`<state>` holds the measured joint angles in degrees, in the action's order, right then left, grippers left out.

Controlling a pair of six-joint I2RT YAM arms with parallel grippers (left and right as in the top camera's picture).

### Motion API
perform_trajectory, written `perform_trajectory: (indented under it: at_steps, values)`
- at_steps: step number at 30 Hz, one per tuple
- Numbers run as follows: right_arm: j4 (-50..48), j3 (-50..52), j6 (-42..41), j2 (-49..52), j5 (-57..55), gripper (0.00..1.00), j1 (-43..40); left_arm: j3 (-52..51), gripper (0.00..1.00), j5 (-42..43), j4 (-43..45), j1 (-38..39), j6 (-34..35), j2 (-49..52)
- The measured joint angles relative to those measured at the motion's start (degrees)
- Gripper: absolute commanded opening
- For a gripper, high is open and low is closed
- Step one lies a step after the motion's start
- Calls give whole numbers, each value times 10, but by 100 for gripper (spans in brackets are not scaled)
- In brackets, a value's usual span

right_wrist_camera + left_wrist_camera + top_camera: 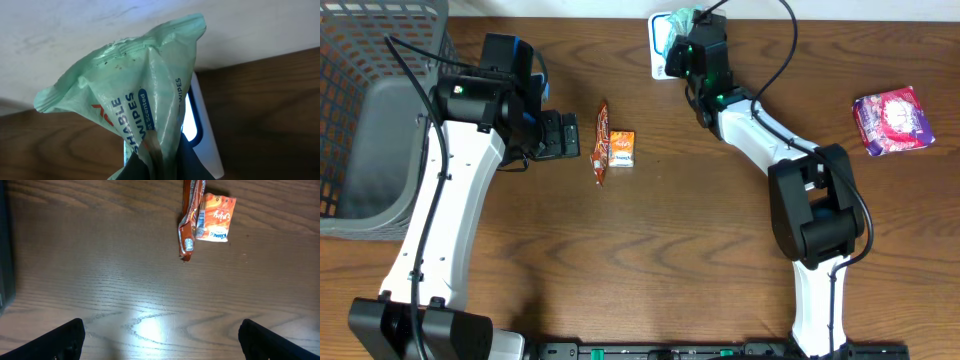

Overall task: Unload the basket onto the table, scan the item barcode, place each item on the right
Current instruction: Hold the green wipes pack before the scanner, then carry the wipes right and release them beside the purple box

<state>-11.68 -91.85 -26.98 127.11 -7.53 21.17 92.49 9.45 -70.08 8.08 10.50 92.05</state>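
Note:
A pale green pack of wipes (135, 85) hangs pinched at its lower edge in my right gripper (160, 167), which is shut on it. The pack is held over a white scanner (202, 135) whose window glows behind it. From overhead, the pack (682, 20) and right gripper (692, 45) sit at the table's far edge above the scanner (658, 45). No barcode shows on the pack's visible face. My left gripper (160, 340) is open and empty above bare wood, its fingers (65, 340) wide apart.
An orange-brown snack bar (602, 145) and a small orange packet (622, 148) lie side by side just right of the left gripper (565, 135). A pink pack (892, 120) lies far right. A grey mesh basket (370, 120) stands at the left edge.

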Motion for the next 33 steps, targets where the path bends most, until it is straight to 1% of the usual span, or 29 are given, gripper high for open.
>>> perform_trajectory:
  at_steps: [7, 11, 14, 19, 25, 28, 33]
  values:
    - [18, 0, 0, 0, 0, 1, -17, 0, 98, 0, 0, 0, 0, 0]
    - [69, -1, -3, -1, 2, 1, -44, 0, 98, 0, 0, 0, 0, 0]
    - [134, -1, 7, -7, 7, 1, -90, 0, 98, 0, 0, 0, 0, 0]
    - [249, -3, 73, -29, 42, 1, -186, 0, 98, 0, 0, 0, 0, 0]
    - [387, -4, 194, -38, 56, 1, -291, 0, 98, 0, 0, 0, 0, 0]
    - [419, -4, 242, -38, 56, 1, -316, 0, 98, 0, 0, 0, 0, 0]
    - [450, -4, 293, -38, 54, 1, -350, 0, 98, 0, 0, 0, 0, 0]
